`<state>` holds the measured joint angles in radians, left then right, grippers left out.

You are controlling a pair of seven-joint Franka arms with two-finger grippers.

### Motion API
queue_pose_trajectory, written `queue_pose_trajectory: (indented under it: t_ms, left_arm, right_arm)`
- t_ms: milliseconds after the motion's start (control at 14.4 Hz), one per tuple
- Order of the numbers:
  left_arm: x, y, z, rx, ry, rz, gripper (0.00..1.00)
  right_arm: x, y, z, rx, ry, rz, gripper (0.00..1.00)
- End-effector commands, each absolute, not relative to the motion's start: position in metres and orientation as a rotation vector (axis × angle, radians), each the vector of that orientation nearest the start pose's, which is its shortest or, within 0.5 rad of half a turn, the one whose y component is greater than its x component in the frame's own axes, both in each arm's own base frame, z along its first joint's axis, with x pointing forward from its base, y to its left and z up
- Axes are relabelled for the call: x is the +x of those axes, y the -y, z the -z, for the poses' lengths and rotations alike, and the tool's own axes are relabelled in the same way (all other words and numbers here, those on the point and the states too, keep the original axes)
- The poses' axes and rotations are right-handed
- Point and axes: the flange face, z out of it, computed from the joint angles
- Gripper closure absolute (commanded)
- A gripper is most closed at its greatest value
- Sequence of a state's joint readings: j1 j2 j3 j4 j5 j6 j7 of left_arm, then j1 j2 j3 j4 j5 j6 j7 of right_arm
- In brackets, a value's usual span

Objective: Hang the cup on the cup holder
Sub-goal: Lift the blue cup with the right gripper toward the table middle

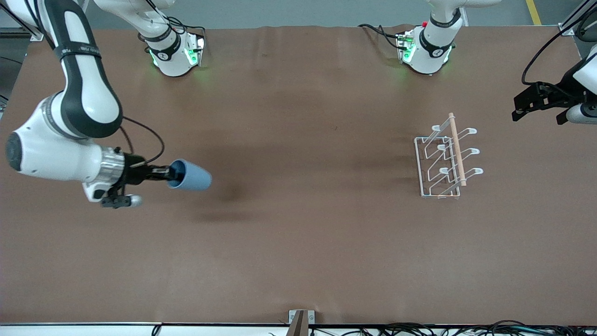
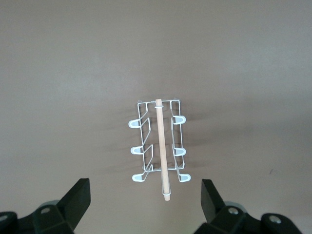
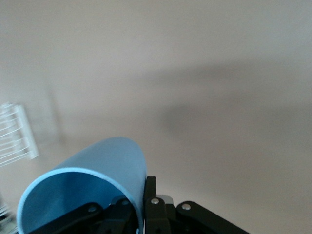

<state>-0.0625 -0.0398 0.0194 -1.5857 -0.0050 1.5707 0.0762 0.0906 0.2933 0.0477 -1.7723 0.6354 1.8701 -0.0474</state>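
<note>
My right gripper (image 1: pixel 164 173) is shut on the rim of the light-blue cup (image 1: pixel 190 176) and holds it on its side in the air over the right arm's end of the table. The right wrist view shows one finger inside the cup (image 3: pixel 105 168) and one outside its wall. The white wire cup holder (image 1: pixel 447 158) with its wooden rod stands on the table toward the left arm's end. My left gripper (image 1: pixel 531 103) is open and empty, raised over the table edge at that end. The left wrist view shows the cup holder (image 2: pixel 159 148) ahead of its spread fingers.
The brown table (image 1: pixel 298 242) carries only the cup holder. Both arm bases (image 1: pixel 175 53) stand along the edge farthest from the front camera. Cables and a small bracket (image 1: pixel 301 322) lie at the nearest edge.
</note>
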Motion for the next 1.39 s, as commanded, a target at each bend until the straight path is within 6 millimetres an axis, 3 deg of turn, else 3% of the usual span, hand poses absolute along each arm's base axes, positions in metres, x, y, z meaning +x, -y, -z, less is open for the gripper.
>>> queue_pose_trajectory:
  t_ms: [0,69,208,485,623,900,970,1039,1177,1316]
  left_arm:
    - [0.546,0.022,-0.644,-3.111,-0.472,0.054,0.0]
    - [0.546,0.023,-0.644,-3.077,-0.662,0.058,0.0]
    - [0.545,0.031,-0.642,-3.028,-0.865,0.047,0.0]
    - [0.544,0.091,-0.63,-2.959,-1.248,0.034,0.0]
    - [0.536,0.153,-0.62,-2.915,-1.416,0.006,0.0]
    - [0.499,0.277,-0.602,-2.819,-1.742,-0.043,0.0]
    - [0.493,0.305,-0.59,-2.83,-1.824,-0.066,0.0]
    - [0.494,0.326,-0.567,-2.861,-1.887,-0.122,0.0]
    - [0.502,0.35,-0.524,-2.963,-1.968,-0.255,0.0]
    - [0.498,0.383,-0.513,-2.957,-2.048,-0.248,0.0]
  right_arm:
    - [0.586,-0.151,-0.391,-2.374,-0.13,-0.381,0.99]
    - [0.58,-0.165,-0.389,-2.348,-0.114,-0.412,0.99]
    - [0.569,-0.188,-0.379,-2.255,-0.141,-0.47,0.99]
    - [0.543,-0.25,-0.37,-2.045,-0.189,-0.551,0.99]
    - [0.526,-0.274,-0.359,-1.97,-0.222,-0.601,0.99]
    - [0.512,-0.294,-0.348,-1.865,-0.24,-0.667,0.99]
    - [0.506,-0.305,-0.349,-1.824,-0.239,-0.69,0.99]
    - [0.501,-0.318,-0.35,-1.784,-0.242,-0.708,0.99]
    - [0.497,-0.324,-0.349,-1.759,-0.24,-0.726,0.99]
    - [0.495,-0.324,-0.351,-1.748,-0.225,-0.744,0.99]
